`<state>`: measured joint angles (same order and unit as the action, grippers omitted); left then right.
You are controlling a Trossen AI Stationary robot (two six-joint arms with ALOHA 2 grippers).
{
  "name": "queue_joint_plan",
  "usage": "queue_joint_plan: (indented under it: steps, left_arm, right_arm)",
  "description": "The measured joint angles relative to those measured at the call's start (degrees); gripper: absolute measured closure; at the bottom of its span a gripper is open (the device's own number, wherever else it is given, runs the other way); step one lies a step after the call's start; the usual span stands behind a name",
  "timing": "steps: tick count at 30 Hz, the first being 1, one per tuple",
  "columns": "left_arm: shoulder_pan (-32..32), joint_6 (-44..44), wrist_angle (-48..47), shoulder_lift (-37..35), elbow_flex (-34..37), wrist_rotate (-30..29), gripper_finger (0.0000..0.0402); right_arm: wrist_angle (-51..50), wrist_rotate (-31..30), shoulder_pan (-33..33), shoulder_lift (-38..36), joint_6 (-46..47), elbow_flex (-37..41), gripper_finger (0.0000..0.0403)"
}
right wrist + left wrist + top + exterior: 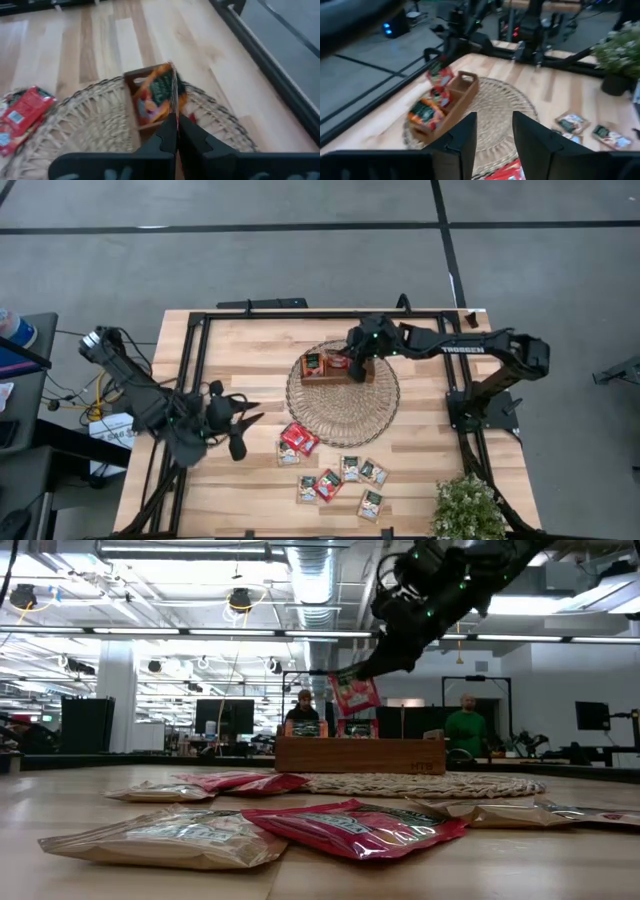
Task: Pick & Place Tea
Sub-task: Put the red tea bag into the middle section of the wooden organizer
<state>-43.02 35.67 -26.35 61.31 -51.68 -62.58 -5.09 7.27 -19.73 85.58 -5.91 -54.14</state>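
Right gripper (pixel 345 363) hangs over the wooden tray (pixel 338 372) on the wicker mat (pixel 343 415), jaws pinched tight on a red-orange tea sachet (pixel 354 693) dangling below them; left gripper (pixel 243 427) waits parted near loose sachets (pixel 338 474) on the table (pixel 430 430)

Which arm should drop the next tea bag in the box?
The right one. Its tool already pinches a red tea bag just above the wooden box. The left tool waits open, off the mat.
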Motion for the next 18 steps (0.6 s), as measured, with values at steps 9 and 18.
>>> queue_joint_plan:
  steps: [9, 18]
  left_arm:
    - [9.52, -18.81, 37.91, -5.77, 18.98, 14.56, 0.0287]
    - [12.92, -22.95, 59.44, -3.13, 29.41, 16.83, 0.0287]
  right_arm:
    - [7.71, 1.81, -2.34, -0.02, 0.26, 6.02, 0.0403]
    - [10.99, 4.99, -3.66, 1.32, 0.28, 7.66, 0.0403]
